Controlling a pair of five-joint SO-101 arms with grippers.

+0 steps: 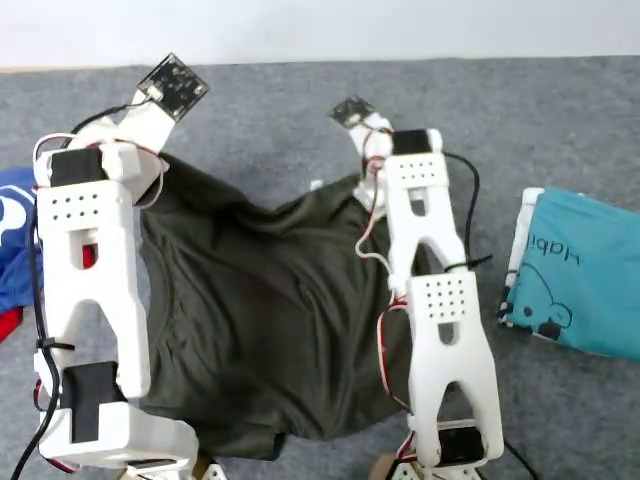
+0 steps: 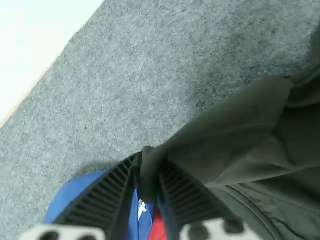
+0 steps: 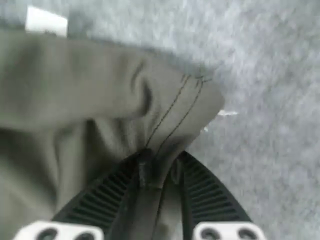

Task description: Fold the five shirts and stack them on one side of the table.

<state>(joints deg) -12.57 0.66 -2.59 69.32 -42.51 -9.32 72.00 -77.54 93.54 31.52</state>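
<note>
1. The dark olive shirt (image 1: 260,300) lies spread and rumpled in the middle of the grey worktop (image 1: 500,120), between the two arms, with its near hem close to the arm bases.
2. The left tool (image 2: 148,162) is clamped on a corner of the olive shirt. In the left wrist view its two ribbed black fingers (image 2: 107,192) are pressed together with a fold of the dark cloth caught between them.
3. The right tool (image 3: 159,156) is still part open around the edge of the olive shirt. In the right wrist view a stitched hem runs down into the narrow gap between its ribbed fingers (image 3: 102,192), and the cloth bunches just above them.
4. In the high view both arms stretch to the far side of the shirt, the left arm at its far left corner and the right arm at its far right corner. The shirt's far edge dips a little between the two tools.
5. A folded teal shirt (image 1: 585,280) with a printed figure rests on the right side of the worktop, well apart from the olive one.
6. A blue shirt with some red (image 1: 12,250) lies at the left edge of the worktop, beside the left arm. In the left wrist view it shows just under that tool's fingers
</note>
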